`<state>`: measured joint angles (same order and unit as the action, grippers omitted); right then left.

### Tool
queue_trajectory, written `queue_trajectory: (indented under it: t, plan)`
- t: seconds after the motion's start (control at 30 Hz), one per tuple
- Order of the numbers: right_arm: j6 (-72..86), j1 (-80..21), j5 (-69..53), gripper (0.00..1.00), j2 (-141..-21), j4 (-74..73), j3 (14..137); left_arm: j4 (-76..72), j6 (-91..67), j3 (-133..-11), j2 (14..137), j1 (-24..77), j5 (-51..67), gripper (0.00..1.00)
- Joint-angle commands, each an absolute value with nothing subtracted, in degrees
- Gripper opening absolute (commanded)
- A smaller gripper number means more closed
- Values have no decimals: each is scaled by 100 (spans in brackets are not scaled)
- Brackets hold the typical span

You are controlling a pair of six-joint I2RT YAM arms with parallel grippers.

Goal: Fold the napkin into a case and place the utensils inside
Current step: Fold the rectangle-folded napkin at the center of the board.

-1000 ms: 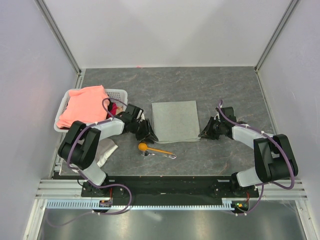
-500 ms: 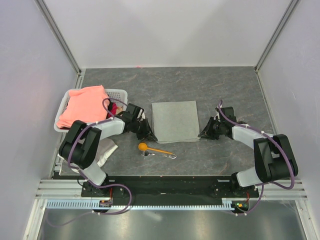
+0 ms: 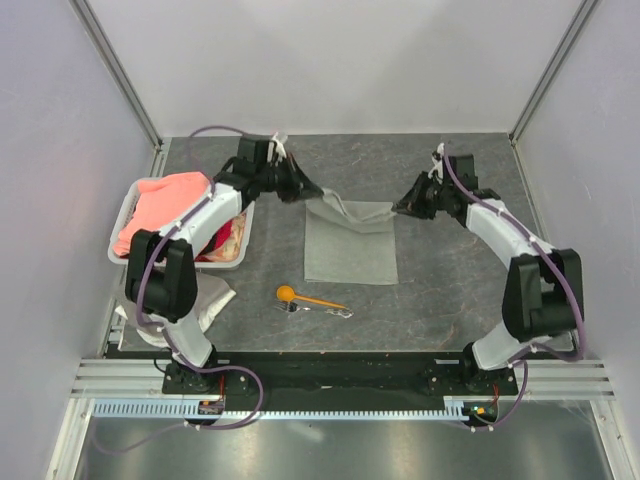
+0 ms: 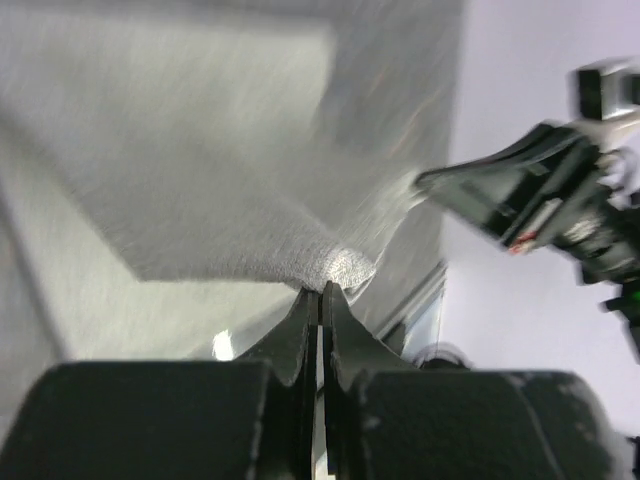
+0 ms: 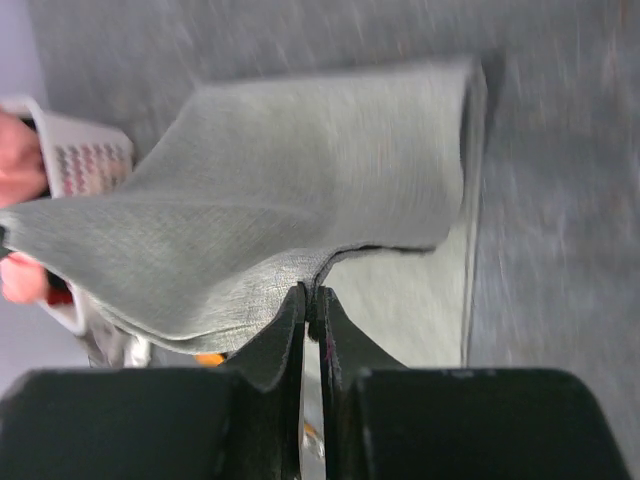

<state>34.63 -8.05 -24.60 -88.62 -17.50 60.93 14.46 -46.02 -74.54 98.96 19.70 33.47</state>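
The light grey napkin lies mid-table with its near edge lifted and carried over toward the far edge. My left gripper is shut on one corner of that edge, and my right gripper is shut on the other. In the left wrist view the left gripper pinches the cloth at its tip. The right wrist view shows the right gripper clamping the doubled napkin. The utensils lie in front of the napkin: an orange spoon and a silvery fork. No case is formed.
A white basket holding a salmon-pink cloth stands at the left, under the left arm. A whitish rag lies near the left arm's base. Walls close in the table on three sides.
The left gripper shut on the napkin's near left corner. Both grippers then lifted the near edge and carried it away from the bases toward the far edge.
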Motion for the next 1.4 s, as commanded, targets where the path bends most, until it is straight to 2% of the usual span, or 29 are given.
queue_trajectory:
  t: [0.0,0.13,0.23,0.37,0.57,0.63,0.77,1.07,1.37]
  plan:
    - [3357,-694,-2663,0,-9938,-1609,7501,1283,-4667,-8795,10791,1732,3489,2]
    - [3454,-624,-2952,0,-10905,-1512,8839,1152,-4676,-10261,12011,1469,3665,2]
    - [3541,-580,-3049,0,-11730,-1494,9833,845,-4807,-10922,12453,1354,3945,2]
    - [3726,-545,-3234,0,-12381,-1450,10895,537,-5035,-11171,12892,1266,3972,2]
    - [3779,-510,-3541,0,-12736,-1468,11356,194,-5203,-10803,12920,1248,4113,2]
    - [3753,-510,-3560,0,-12430,-1477,11137,176,-5229,-10530,12736,1248,4174,2]
    - [3762,-510,-3525,0,-11656,-1494,9700,237,-5317,-9688,12157,1239,4201,2]
    - [3393,-580,-3445,0,-10012,-1564,7068,992,-4896,-7043,10697,1274,4570,2]
    - [3032,-729,-3243,0,-9088,-1380,5248,1169,-4342,-5775,10143,1608,4623,2]
